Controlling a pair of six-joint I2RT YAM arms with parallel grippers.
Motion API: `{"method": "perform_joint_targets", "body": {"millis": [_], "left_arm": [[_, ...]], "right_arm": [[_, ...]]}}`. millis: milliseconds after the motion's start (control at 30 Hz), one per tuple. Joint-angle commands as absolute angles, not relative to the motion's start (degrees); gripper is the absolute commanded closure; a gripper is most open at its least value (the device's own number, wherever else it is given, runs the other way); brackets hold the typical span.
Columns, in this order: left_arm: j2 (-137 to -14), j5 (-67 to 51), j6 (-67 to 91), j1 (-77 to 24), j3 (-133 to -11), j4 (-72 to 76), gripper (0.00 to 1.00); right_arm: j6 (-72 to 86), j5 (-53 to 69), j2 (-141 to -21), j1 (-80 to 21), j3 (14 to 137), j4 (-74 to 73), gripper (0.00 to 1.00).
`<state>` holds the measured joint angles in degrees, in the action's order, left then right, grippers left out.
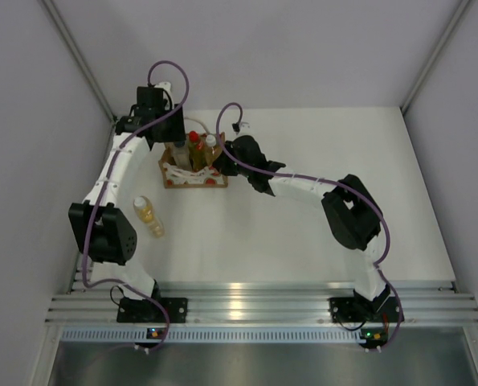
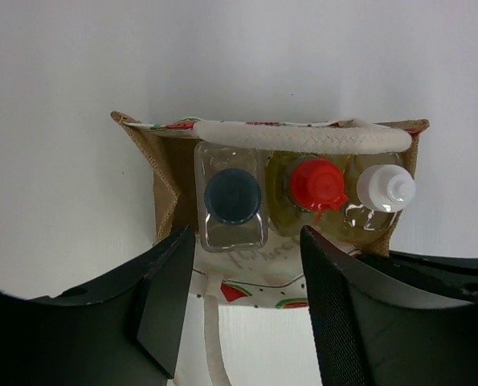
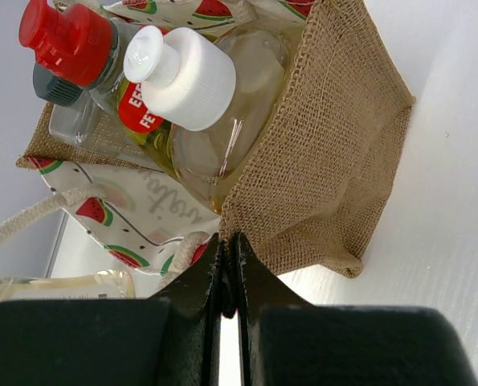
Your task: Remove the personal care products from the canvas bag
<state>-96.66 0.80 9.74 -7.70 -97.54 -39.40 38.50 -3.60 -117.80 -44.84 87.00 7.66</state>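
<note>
The canvas bag (image 1: 192,175) stands at the back left of the table, with three bottles upright in it. In the left wrist view the bag (image 2: 165,181) holds a dark-capped clear bottle (image 2: 232,198), a red-capped yellow-green bottle (image 2: 317,184) and a white-capped amber bottle (image 2: 386,187). A second white-capped amber bottle (image 1: 149,216) lies on the table in front of the bag. My left gripper (image 2: 247,277) is open and empty, hovering over the bag's near side. My right gripper (image 3: 229,253) is shut on the burlap edge of the bag (image 3: 327,145).
White walls close in the table at the left, back and right. The lying bottle also shows in the right wrist view (image 3: 58,287), beside a white rope handle (image 3: 22,225). The left arm's links (image 1: 102,233) stand near the lying bottle.
</note>
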Motion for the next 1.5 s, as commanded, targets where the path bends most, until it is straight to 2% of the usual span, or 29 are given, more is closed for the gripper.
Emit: {"method": "perform_joint_targets", "body": {"millis": [0, 133, 700, 867, 967, 1067, 1133, 1200, 1233, 1300, 1333, 1467], "left_arm": [[-99.57, -0.62, 7.12, -7.91, -100.19, -38.58, 0.41], [-102.39, 2.63, 7.73, -7.91, -100.99, -38.58, 0.44], [-107.57, 3.08, 6.42, -7.82, -99.66, -40.95, 0.44], [-109.07, 0.44, 6.42, -7.82, -100.2, -41.57, 0.37], [-109.51, 0.26, 6.59, -7.82, -100.02, -41.66, 0.38], [-109.77, 1.49, 6.85, -7.82, -99.93, -41.75, 0.49], [-109.95, 1.41, 7.03, -7.82, -100.37, -41.84, 0.64], [-109.86, 1.32, 7.29, -7.91, -100.81, -41.84, 0.75], [-109.78, 1.14, 7.47, -7.91, -101.42, -41.84, 0.87], [-109.08, 1.32, 7.99, -7.91, -102.13, -41.84, 0.93], [-108.72, 1.58, 8.17, -7.91, -102.48, -41.84, 1.0], [-106.79, 3.51, 8.44, -8.0, -105.11, -42.19, 1.0]], "right_arm": [[36.39, -4.57, -118.21, -43.86, 84.11, -1.85, 1.0], [36.12, -4.13, -117.86, -43.86, 84.2, -1.85, 1.0], [35.86, -3.78, -117.25, -43.86, 84.2, -1.85, 1.0], [35.86, -3.69, -117.6, -43.86, 84.55, -1.85, 1.0], [35.95, -3.6, -117.6, -43.86, 84.64, -1.85, 1.0], [35.95, -3.69, -117.51, -43.86, 84.55, -1.85, 1.0], [35.86, -3.69, -117.42, -43.86, 84.64, -1.85, 1.0], [35.86, -3.78, -117.42, -43.94, 84.64, -1.85, 1.0], [35.86, -3.69, -117.42, -43.86, 84.64, -1.85, 1.0], [35.86, -3.69, -117.42, -43.86, 84.64, -1.85, 1.0], [35.77, -3.69, -117.51, -43.86, 84.73, -1.85, 1.0], [35.86, -3.78, -117.6, -43.86, 84.9, -1.85, 1.0]]}}
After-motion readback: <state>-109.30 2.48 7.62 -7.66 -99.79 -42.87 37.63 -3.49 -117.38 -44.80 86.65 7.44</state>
